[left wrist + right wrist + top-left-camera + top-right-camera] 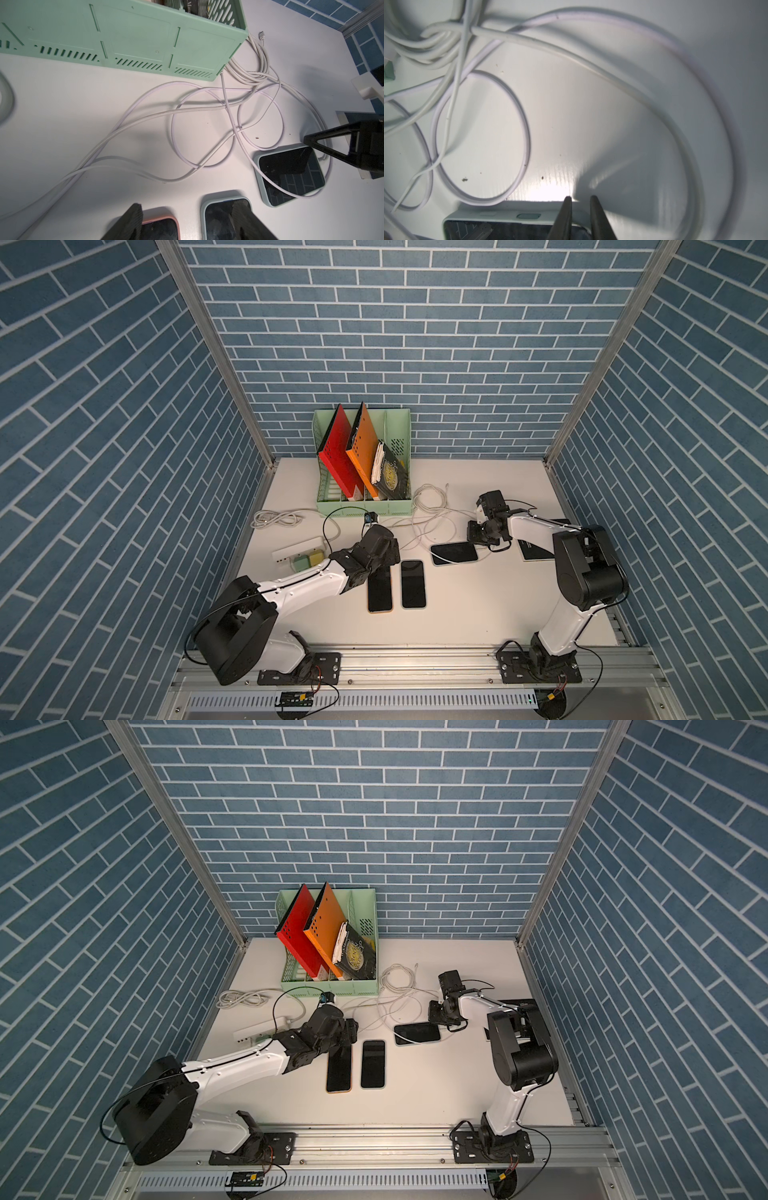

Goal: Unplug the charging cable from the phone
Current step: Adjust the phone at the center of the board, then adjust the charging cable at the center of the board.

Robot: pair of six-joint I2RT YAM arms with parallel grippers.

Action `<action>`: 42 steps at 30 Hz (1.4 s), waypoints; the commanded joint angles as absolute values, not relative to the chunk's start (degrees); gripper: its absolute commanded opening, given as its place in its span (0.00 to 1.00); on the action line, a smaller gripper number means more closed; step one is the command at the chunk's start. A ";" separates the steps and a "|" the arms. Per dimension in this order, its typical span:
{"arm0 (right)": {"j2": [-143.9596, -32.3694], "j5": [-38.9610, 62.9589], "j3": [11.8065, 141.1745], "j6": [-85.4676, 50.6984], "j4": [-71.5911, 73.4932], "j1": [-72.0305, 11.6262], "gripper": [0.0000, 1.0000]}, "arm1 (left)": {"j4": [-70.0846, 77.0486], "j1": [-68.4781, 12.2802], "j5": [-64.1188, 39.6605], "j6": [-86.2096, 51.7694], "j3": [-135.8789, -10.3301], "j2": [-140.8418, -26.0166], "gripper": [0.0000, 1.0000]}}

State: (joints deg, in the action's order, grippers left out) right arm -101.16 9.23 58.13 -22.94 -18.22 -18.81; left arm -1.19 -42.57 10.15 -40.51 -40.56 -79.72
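The phone [454,553] in a pale green case lies sideways right of the table's middle, also in a top view [417,1033]. The white charging cable [291,192] crosses its dark screen and loops round its right end; the plug is hidden. My right gripper [478,537] hangs over that end. In the right wrist view its fingertips [580,199] stand a narrow gap apart over the case corner [579,216], with nothing visible between them. My left gripper [188,220] is open above the far ends of two other phones.
A pink-cased phone [380,591] and a blue-cased phone [413,584] lie side by side mid-table. A green file rack [363,506] with folders stands at the back. More white cables [430,499] tangle beside it. A power strip [297,553] lies left, a dark notebook [536,549] right.
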 commanded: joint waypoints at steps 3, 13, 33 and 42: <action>-95.83 8.35 54.23 -24.82 -23.13 -22.34 0.20 | -0.20 -42.72 9.53 -40.07 -41.12 -81.51 0.73; -88.68 5.76 54.41 -25.16 -25.95 -25.19 0.41 | -0.22 -42.72 9.25 -39.99 -41.56 -82.04 0.73; -101.96 2.77 68.55 -17.92 -22.80 -44.56 0.50 | -2.65 -41.97 11.85 -40.38 -39.85 -78.47 0.73; -108.36 0.46 72.91 -16.73 -24.33 -45.48 0.39 | -3.77 -41.27 13.19 -41.20 -37.40 -75.14 0.73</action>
State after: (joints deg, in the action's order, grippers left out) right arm -107.48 2.31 71.09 -18.55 -22.68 -45.12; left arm -2.28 -41.67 11.88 -40.77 -38.50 -76.09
